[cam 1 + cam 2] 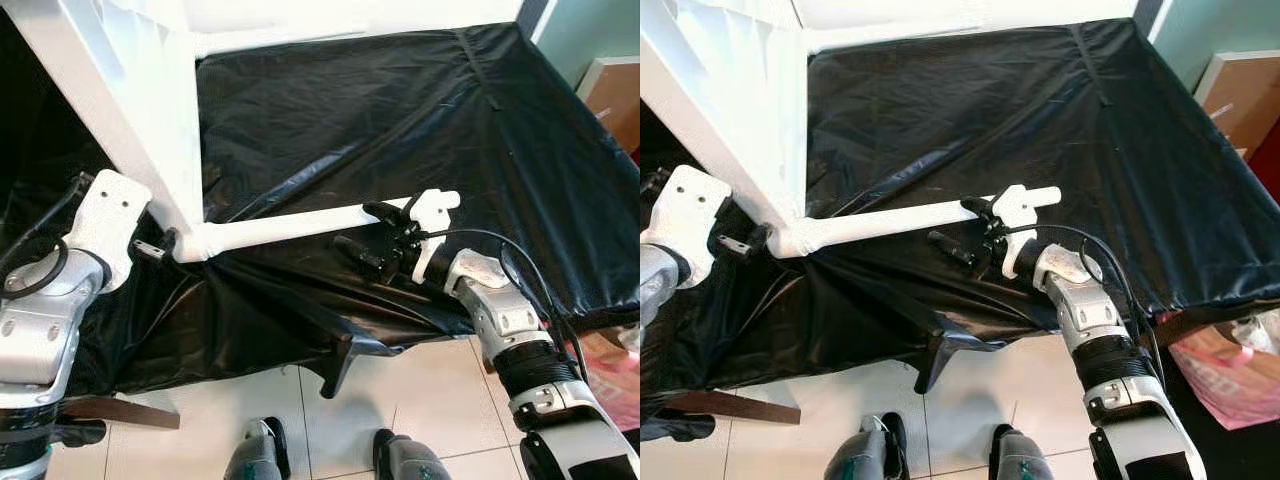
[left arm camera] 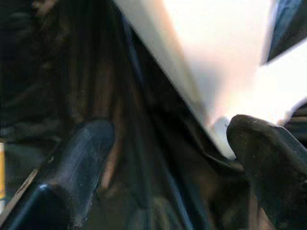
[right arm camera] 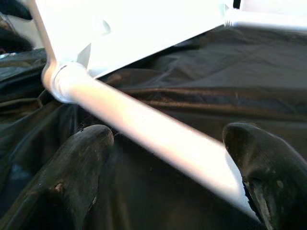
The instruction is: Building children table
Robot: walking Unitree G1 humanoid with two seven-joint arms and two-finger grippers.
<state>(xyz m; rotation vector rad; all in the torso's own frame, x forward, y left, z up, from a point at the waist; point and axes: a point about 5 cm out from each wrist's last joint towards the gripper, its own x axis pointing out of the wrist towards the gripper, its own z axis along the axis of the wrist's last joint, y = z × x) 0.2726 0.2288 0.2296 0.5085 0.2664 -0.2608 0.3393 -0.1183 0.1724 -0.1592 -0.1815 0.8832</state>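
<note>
Straddling the round white table leg [image 1: 285, 226] near its free end, black fingers spread wide on either side: the right gripper [image 1: 385, 243], not clamped on the tube, above the crumpled black plastic sheet [image 1: 400, 110] draped over the work surface. Screwed by its other end into the corner of the flat white tabletop panel [image 1: 110, 90], which stands tilted over the sheet's left part. Just left of that same corner joint, fingers apart, black fingertips clear of the panel's white edge: the left gripper [image 1: 150, 247]. Beyond the leg, broad bare sheet out to the right and far edges. Just below the leg, the sheet's near edge sagging over pale floor tiles [image 1: 300, 420].
</note>
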